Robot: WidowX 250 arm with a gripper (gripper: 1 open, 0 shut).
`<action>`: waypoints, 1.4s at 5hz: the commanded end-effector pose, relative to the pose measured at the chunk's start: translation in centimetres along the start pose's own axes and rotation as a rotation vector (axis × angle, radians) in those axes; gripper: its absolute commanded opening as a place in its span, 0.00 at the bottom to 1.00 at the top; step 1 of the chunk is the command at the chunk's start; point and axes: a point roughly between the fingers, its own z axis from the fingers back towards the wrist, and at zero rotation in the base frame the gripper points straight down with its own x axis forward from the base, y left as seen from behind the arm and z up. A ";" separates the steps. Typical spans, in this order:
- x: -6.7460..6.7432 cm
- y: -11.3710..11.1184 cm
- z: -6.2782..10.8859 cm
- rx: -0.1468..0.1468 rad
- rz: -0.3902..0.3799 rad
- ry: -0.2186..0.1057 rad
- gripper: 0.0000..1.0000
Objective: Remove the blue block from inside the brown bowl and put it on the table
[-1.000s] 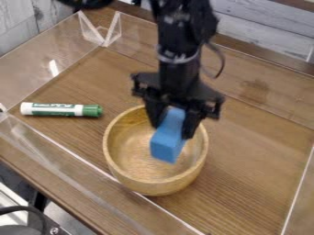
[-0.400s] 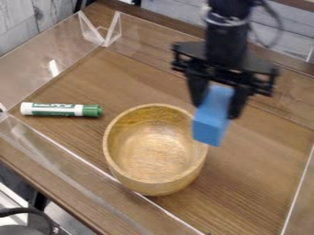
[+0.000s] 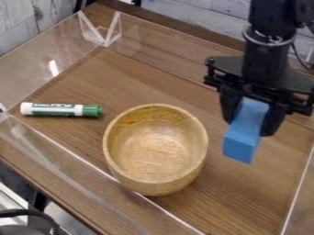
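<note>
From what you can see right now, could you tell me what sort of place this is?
Probably a robot test bench: a glossy wood-grain tabletop edged by low clear plastic walls, with a black robot hand gripping a bright-blue rectangular block.

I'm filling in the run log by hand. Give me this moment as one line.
gripper: shut on blue block, pointing down | block: lifted clear, right of brown bowl | bowl: empty | table: block not yet set down

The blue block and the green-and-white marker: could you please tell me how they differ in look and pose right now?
The blue block is a solid bright-blue rectangular piece; the marker is a slim white tube with one green end. The block hangs upright, clamped in the gripper above the table to the right of the brown bowl; the marker lies flat on the table left of the bowl. Both are elongated and outside the bowl.
</note>
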 end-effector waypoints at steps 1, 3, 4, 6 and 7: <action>0.6 -0.6 0.8 -0.024 -0.016 -0.053 0.00; 0.2 -0.7 0.0 -0.031 -0.021 -0.053 0.00; 0.1 -0.6 -0.4 -0.030 -0.028 -0.055 0.00; -0.6 -1.2 -2.0 -0.030 -0.043 -0.040 0.00; -1.0 -1.4 -3.6 -0.026 -0.049 -0.030 0.00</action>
